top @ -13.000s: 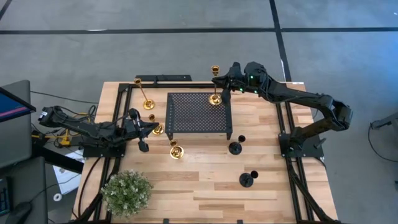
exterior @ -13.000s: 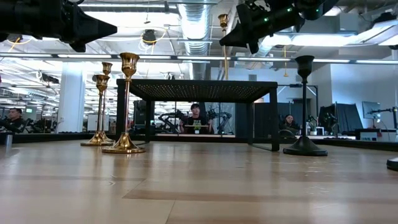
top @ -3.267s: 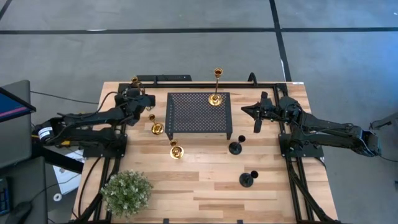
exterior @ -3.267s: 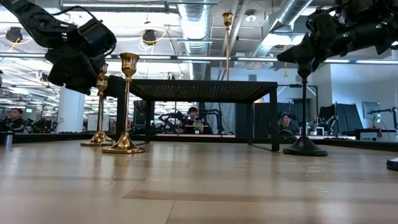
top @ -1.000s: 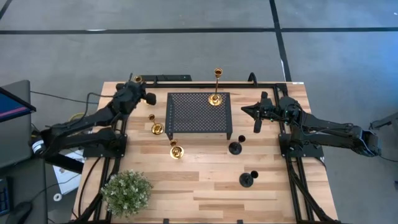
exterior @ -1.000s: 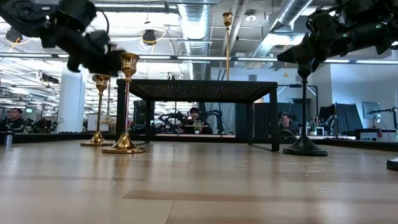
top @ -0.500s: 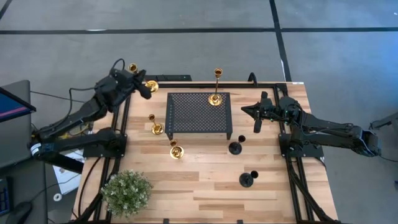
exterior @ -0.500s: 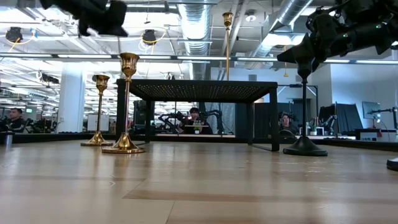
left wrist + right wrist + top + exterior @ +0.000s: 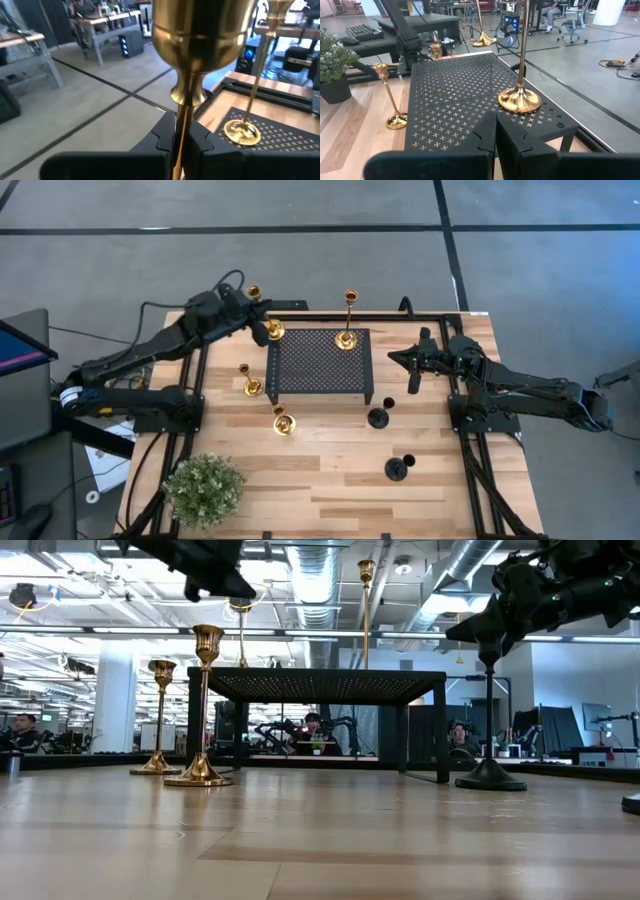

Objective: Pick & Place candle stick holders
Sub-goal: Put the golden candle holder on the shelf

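Transit under way: left gripper (image 9: 262, 330) has swung in from off the far-left corner of the black perforated metal stand (image 9: 320, 362) and now hangs at that corner, carrying a tall slim shiny gold candle stick holder (image 9: 254, 293). Judgement: placement on the stand comes next.

Left fingers (image 9: 162, 140) narrow, closed on the holder's thin stem just below the cup in the left wrist view. Base sits near the stand's corner edge; whether it touches the mesh cannot be told.

Second tall gold holder (image 9: 347, 338) stands on the stand's far edge. Two short gold holders (image 9: 251, 386) stand on the wooden surface (image 9: 330, 470), one left of the stand, the other in front of its near-left corner.

Right gripper (image 9: 395, 358) waits right of the stand, fingers closed on nothing.
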{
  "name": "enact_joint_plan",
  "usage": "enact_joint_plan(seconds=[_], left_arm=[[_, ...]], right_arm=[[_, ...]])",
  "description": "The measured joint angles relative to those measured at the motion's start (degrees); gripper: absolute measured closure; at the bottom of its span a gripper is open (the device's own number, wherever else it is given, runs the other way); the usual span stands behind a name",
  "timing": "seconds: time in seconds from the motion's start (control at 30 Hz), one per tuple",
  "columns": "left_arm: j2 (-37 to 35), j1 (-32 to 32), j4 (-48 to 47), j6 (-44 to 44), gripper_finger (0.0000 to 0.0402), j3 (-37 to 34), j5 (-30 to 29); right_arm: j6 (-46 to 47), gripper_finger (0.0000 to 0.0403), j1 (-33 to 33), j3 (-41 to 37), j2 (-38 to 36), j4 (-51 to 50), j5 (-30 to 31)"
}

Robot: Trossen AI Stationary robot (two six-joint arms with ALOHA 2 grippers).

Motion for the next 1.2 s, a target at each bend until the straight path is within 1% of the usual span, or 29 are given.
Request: enact_joint_plan(seconds=[0.27,0.47,0.57,0.67,0.77,1.2], left_arm=[[6.3,-3.3,0.6,-1.1,0.0392,4.1,3.1],[9.4,-4.9,1.3,-1.2,0.0392,4.9,3.4],[10.2,-4.9,2.4,-1.2,0.0392,5.0,3.7],[10.6,-4.8,3.4,-1.2,0.0392,5.0,6.1],[10.5,-4.9,3.4,-1.2,0.0392,5.0,6.6],[11.7,-4.8,3.4,-1.2,0.0392,5.0,6.2]], right_arm=[[0.0,0.0402,0.0,0.0,0.0,-0.2,0.0],[0.0,0.0402,0.0,0.0,0.0,-0.2,0.0],[0.0,0.0402,0.0,0.0,0.0,-0.2,0.0],[0.0,0.0402,0.0,0.0,0.0,-0.2,0.0],[0.0,0.0402,0.0,0.0,0.0,-0.2,0.0],[0.0,0.0402,0.0,0.0,0.0,-0.2,0.0]])
